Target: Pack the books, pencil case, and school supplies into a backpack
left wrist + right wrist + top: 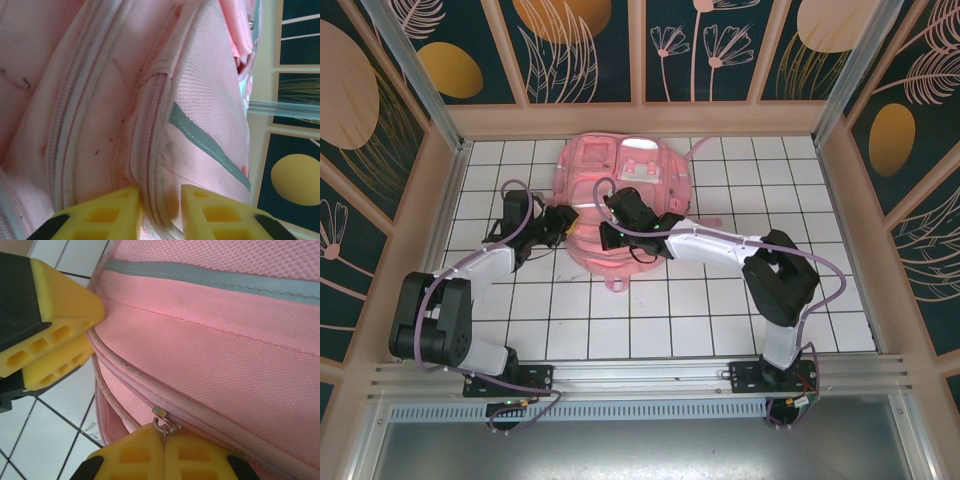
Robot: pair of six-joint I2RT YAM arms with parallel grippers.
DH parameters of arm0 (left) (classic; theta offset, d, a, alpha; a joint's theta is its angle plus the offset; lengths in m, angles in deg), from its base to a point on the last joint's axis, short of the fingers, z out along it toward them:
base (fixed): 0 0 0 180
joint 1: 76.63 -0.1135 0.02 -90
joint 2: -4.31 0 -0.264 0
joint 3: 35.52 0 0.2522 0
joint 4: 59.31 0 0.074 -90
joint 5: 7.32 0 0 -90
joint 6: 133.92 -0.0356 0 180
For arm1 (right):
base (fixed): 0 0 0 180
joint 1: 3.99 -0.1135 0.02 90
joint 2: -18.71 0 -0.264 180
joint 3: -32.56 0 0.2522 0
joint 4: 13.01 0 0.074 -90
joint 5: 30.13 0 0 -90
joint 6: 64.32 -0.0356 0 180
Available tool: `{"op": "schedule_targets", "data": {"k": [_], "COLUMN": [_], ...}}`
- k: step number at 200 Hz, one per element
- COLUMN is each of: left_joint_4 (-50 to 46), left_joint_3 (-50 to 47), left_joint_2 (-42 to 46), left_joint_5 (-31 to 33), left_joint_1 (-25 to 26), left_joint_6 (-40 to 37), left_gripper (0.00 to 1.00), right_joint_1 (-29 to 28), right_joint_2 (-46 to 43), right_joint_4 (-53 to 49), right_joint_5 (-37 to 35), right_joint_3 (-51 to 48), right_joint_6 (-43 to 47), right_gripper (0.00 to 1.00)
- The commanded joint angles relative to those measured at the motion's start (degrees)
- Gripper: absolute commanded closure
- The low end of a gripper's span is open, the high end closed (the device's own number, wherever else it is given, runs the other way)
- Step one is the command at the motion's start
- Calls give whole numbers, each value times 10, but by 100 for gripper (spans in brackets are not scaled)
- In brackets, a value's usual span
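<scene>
A large pink backpack (630, 180) lies flat on a white tiled table (720, 320), with the patterned back wall just beyond its far end and both robot arms reaching in from its near side. The left gripper (160, 194) sits at the backpack's left edge. In the left wrist view its yellow fingers (112, 212) stand a little apart, and a raised ridge of pink fabric carrying a zip seam (150, 165) fills the gap between them, so the claw looks pinched onto that fold of the backpack. A grey stripe (205, 140) runs diagonally across the fabric panel just right of the seam. The right gripper (164, 440) is over the backpack's near left part, close beside the left one. In the right wrist view its two yellow fingers are pressed together with a small metal zip pull (161, 419) caught between their tips, on a zip line that curves along the backpack's side. In that same view the left gripper's yellow fingers press against the backpack's edge, just above and left of the zip pull. A small pink loop (616, 285) hangs off the backpack's near end onto the tiles.
</scene>
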Motion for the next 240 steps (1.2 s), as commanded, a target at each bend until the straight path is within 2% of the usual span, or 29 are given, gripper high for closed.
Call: {"op": "schedule_targets", "data": {"k": [1, 29, 45, 65, 119, 149, 184, 187, 240], "left_joint_4": [28, 7, 2, 0, -25, -67, -146, -149, -175], "left_joint_3": [12, 11, 8, 3, -3, -2, -2, -3, -10], "left_joint_2": [-5, -4, -5, -8, -2, 10, 32, 33, 42], "left_joint_5": [3, 23, 29, 33, 42, 29, 59, 60, 72], "left_joint_1": [0, 0, 0, 0, 0, 0, -1, -1, -1], "left_joint_6": [-5, -26, -34, -39, -68, -140, -218, -222, -255], "left_gripper": [85, 95, 100, 100, 100, 100, 100, 100, 100], "right_joint_1": [-10, 0, 17, 44, 143, 188, 205, 220, 251], "right_joint_2": [-24, -59, -88, -119, -147, -134, -141, -140, -89], "right_joint_4": [-74, -130, -139, -135, -112, -107, -88, -89, -105], "right_joint_5": [-99, -175, -182, -178, -88, -10, 52, 57, 43], "right_joint_3": [-1, -33, -55, -82, -94, -68, -60, -57, 2], "right_joint_6": [13, 31, 38, 56, 163, 264, 373, 379, 421], "right_gripper": [100, 100, 100, 100, 100, 100, 100, 100, 100]}}
